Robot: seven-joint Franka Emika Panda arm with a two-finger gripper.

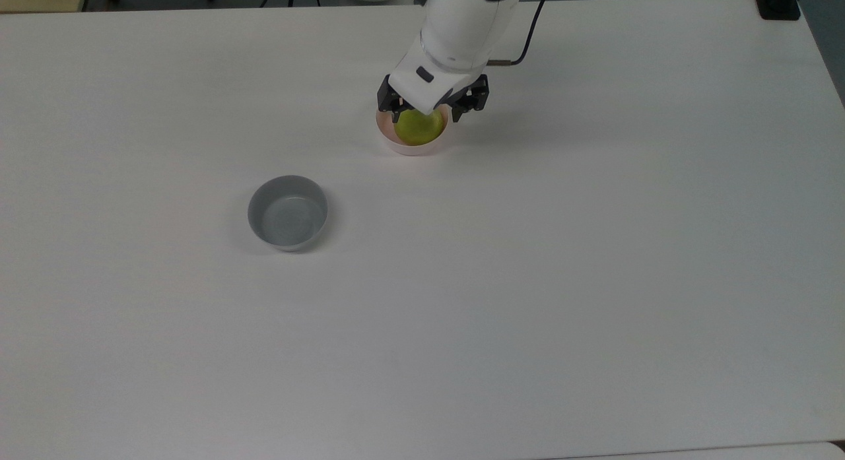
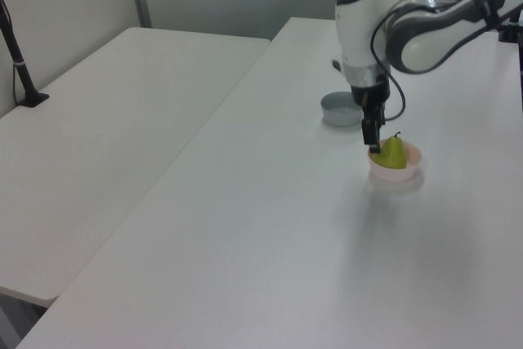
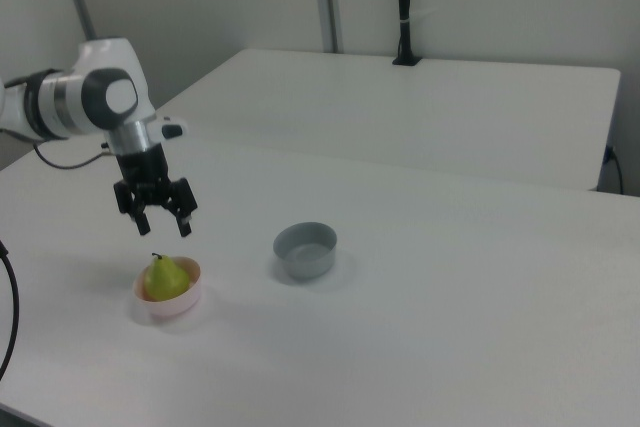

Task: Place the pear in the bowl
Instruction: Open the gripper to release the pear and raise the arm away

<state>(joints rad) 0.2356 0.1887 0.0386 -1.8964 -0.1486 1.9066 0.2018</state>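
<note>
Inside the bowl (image 3: pixel 168 299) sits the pear (image 3: pixel 165 278), upright; above the bowl hangs the gripper (image 3: pixel 162 224), fingers spread and empty.

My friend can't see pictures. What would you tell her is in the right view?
A yellow-green pear sits upright in a pale pink bowl on a white table. A white robot arm's black gripper hangs open just above it, holding nothing. A grey bowl stands on the right view's right of the pink one.
</note>
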